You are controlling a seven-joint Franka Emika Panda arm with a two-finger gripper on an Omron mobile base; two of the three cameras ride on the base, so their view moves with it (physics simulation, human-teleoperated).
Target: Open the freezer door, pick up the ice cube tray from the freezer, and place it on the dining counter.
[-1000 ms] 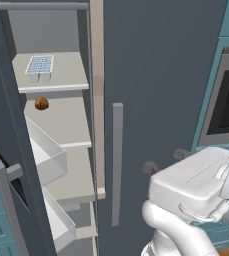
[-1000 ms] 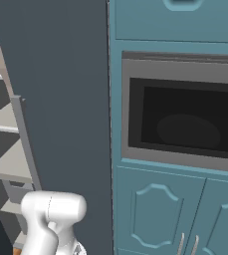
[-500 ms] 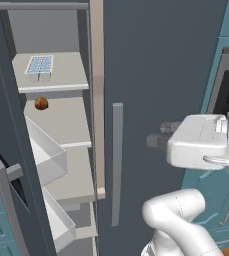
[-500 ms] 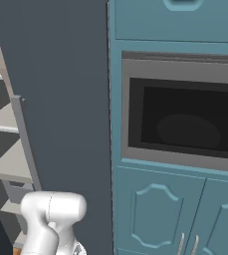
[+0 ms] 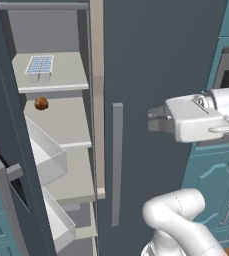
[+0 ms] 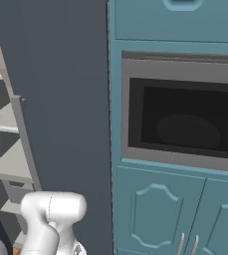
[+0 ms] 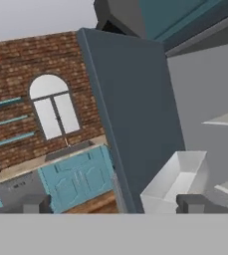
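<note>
- Since a second ago, my hand has risen from the lower right of the left base view to mid right, and my jaws (image 5: 153, 119) now point left toward the open freezer (image 5: 61, 165).
- Jaws stand wide apart, holding nothing.
- Freezer door (image 5: 6, 150) already hangs open at the left edge.
- Ice cube tray (image 5: 39, 66) lies on the top shelf (image 5: 71, 75), upper left; a brown ball (image 5: 41, 103) sits one shelf below.
- Step in hand, I judge: reaching for the tray. Next I must travel left and up, past the closed door's handle (image 5: 116, 165), then in over the shelf.
</note>
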